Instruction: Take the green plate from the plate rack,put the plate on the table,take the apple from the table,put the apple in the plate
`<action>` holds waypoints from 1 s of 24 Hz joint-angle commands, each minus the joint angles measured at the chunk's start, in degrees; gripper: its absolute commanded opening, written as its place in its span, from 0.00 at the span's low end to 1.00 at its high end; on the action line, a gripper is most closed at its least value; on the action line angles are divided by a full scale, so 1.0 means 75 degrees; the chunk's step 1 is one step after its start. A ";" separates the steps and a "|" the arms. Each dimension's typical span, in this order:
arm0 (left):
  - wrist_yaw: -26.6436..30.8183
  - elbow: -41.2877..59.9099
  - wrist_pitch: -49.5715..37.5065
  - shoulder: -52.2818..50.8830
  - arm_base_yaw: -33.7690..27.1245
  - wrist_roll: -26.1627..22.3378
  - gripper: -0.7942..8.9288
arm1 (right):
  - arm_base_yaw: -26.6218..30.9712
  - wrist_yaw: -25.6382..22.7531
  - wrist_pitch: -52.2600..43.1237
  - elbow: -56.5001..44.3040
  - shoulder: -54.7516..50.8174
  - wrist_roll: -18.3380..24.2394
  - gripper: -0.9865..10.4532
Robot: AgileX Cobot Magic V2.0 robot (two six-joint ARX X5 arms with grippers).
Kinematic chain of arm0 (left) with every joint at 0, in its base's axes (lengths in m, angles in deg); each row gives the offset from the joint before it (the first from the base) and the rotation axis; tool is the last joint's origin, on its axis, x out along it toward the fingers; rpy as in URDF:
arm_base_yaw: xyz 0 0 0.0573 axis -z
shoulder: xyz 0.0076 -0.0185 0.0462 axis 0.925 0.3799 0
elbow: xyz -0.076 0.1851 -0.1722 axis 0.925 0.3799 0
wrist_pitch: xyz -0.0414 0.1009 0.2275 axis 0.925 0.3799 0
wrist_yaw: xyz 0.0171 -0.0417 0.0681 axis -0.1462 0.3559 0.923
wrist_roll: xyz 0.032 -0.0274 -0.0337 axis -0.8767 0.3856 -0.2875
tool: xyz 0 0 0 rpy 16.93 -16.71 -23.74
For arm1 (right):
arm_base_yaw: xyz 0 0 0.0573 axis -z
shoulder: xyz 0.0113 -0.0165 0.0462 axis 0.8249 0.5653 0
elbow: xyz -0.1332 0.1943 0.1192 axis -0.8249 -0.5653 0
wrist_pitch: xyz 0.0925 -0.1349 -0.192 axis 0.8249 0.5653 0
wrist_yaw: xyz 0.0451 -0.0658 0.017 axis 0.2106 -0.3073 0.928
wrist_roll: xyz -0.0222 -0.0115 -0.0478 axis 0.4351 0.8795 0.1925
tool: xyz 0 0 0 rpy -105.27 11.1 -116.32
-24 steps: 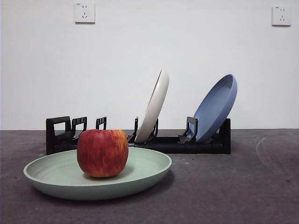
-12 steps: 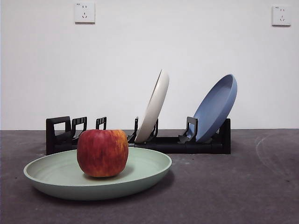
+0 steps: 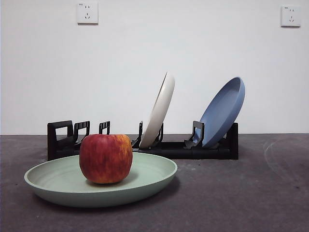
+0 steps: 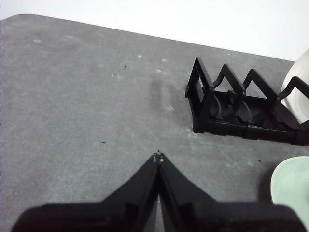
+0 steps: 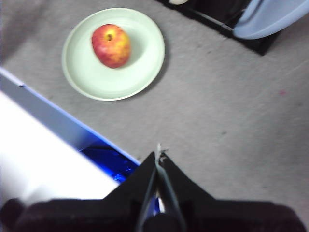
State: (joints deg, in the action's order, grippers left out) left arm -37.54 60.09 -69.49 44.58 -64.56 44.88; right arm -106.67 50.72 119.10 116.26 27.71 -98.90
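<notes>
Front view shows the green plate (image 3: 101, 181) lying flat on the table (image 3: 251, 193), just in front of the plate rack (image 3: 143, 143), with the apple (image 3: 105, 158) sitting upright inside it, a little right of the plate's middle. The plate rests on its base because a flat plate gives the apple a stable seat; its low rim would stop the fruit from rolling off. Behind it, the cream-white plate (image 3: 158, 111) and the blue plate (image 3: 221, 112) lean on edge in the rack's slotted holders, which keep them tilted rather than flat. The slots at the handle end of the rack stand empty, which fits the green plate having come from there.

From the right wrist camera, the right hand (image 5: 158, 151) is high and well apart from the plate (image 5: 113, 53), its jaws pressed together on nothing, and the apple (image 5: 111, 45) is seen from above, clearly inside the rim. From the left wrist camera, the left hand (image 4: 158, 157) is likewise closed and empty, hanging over bare table beside the handle end of the rack (image 4: 241, 108), with only a sliver of the green plate (image 4: 291, 188) in sight.

Judging by this layout, every step of the task looks complete, and both arms appear parked clear of the things.
</notes>
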 commanded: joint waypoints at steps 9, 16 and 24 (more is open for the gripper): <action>0.0000 0.0058 -0.0055 0.0087 -0.0023 -0.0093 0.08 | 0.2057 -0.0466 -0.4940 -0.1839 -0.0595 0.3276 0.09; -0.0003 0.0058 -0.0055 0.0087 -0.0023 -0.0093 0.08 | 0.4995 0.1606 -0.8472 -0.5633 -0.1754 0.2541 0.09; 0.0000 0.0058 -0.0055 0.0087 -0.0023 -0.0093 0.08 | 0.6371 0.1944 -1.1517 -0.8880 -0.3590 0.1836 0.09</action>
State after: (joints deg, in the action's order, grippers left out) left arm -37.54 60.09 -69.49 45.22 -64.56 44.88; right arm -59.30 65.24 33.77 51.83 1.99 -83.19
